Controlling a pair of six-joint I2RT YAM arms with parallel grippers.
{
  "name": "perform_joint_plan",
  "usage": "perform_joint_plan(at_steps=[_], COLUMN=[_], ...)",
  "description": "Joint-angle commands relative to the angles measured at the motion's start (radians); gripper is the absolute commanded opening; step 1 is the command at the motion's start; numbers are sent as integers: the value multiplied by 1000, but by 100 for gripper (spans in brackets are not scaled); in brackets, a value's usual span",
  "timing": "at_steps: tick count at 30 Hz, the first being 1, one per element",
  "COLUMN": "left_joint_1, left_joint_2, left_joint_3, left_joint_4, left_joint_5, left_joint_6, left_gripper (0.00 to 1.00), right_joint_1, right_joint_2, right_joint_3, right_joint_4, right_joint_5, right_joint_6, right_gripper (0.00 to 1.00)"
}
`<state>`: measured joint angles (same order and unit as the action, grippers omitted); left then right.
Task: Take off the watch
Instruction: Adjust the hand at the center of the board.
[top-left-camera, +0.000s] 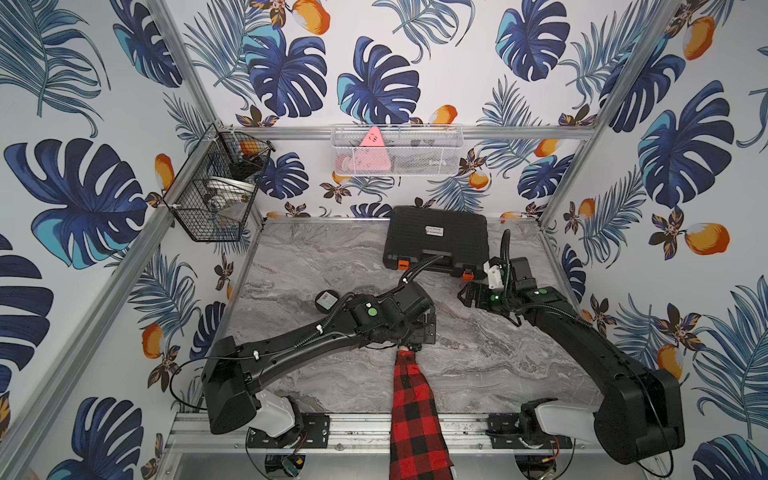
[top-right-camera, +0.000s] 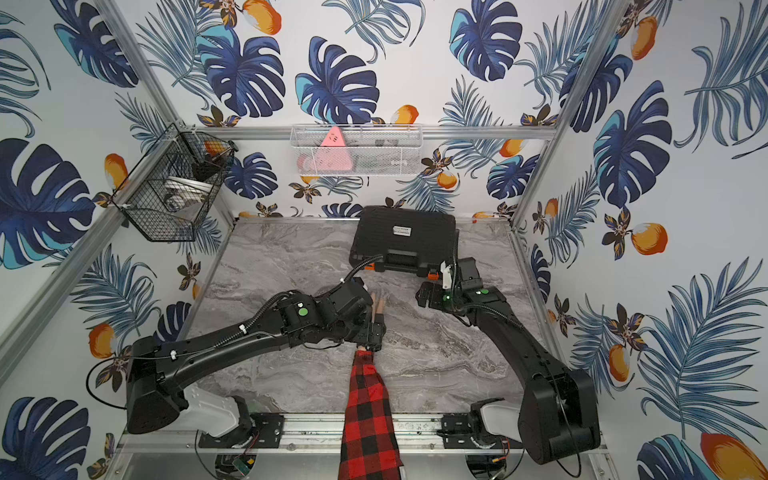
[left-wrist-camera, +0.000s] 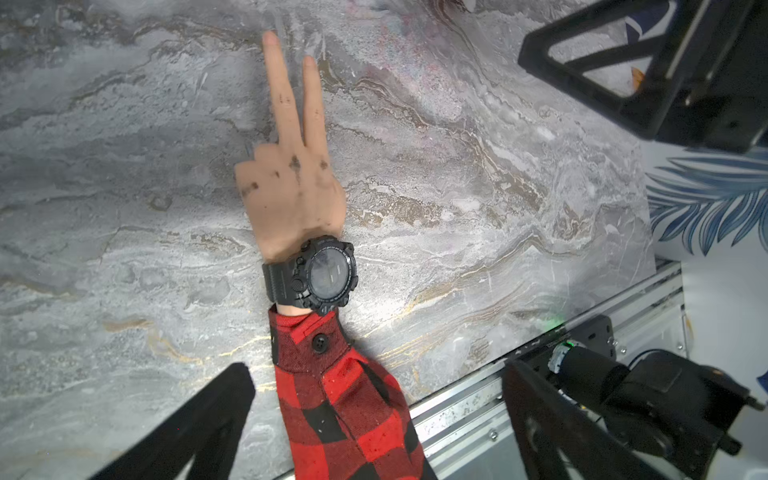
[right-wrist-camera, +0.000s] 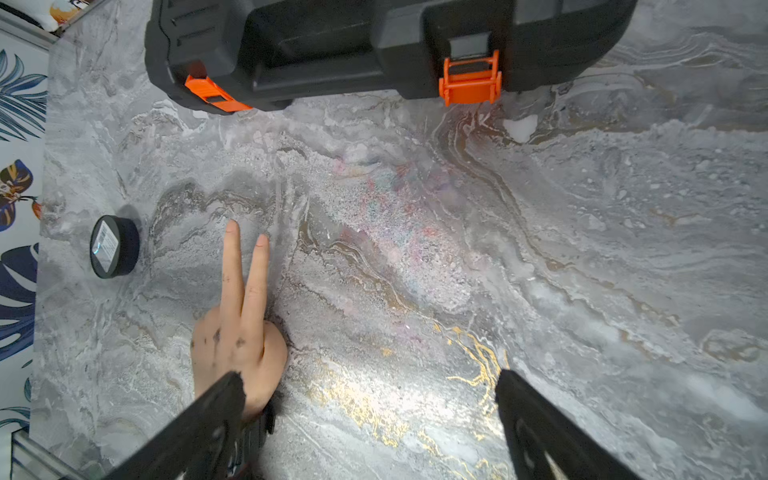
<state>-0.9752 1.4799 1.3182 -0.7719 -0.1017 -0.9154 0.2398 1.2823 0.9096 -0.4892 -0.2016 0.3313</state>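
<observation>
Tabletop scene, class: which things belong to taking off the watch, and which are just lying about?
Job in hand:
watch, strapped on the wrist
hand wearing it
red plaid sleeve

Just lying about:
black case
round black disc
black wire basket
white mesh basket

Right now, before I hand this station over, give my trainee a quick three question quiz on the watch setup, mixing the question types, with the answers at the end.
1. True or false: the watch is strapped around the mannequin arm, right next to the cuff of the plaid sleeve.
2. Multiple choice: the latches on the black case are A green, B orange, C white.
3. Fill in: the robot's left hand hovers over the mannequin arm with its jaws ____.

Key: 1 true. 2 B. 3 open.
</observation>
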Motion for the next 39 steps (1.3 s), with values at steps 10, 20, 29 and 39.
perform_joint_plan(at_steps=[10, 20, 29, 39], left_joint_1=[-89, -157, -126, -94], left_joint_2=[96, 184, 288, 381], left_joint_3=[22, -103, -85, -94], left_joint_4=[-167, -59, 7, 57], left_joint_5=[-107, -128, -114, -75], left_joint_6=[-169, -142, -88, -88], left_gripper=[99, 99, 98, 94], right_joint_1=[0, 0, 0, 0], right_joint_2=[-18, -21, -28, -9], right_joint_3=[6, -6, -9, -6], right_joint_4=[-10, 10, 8, 8], right_joint_5=[1, -12, -7, -1], right_joint_6=[0, 3, 2, -1], right_gripper=[97, 97, 97, 98])
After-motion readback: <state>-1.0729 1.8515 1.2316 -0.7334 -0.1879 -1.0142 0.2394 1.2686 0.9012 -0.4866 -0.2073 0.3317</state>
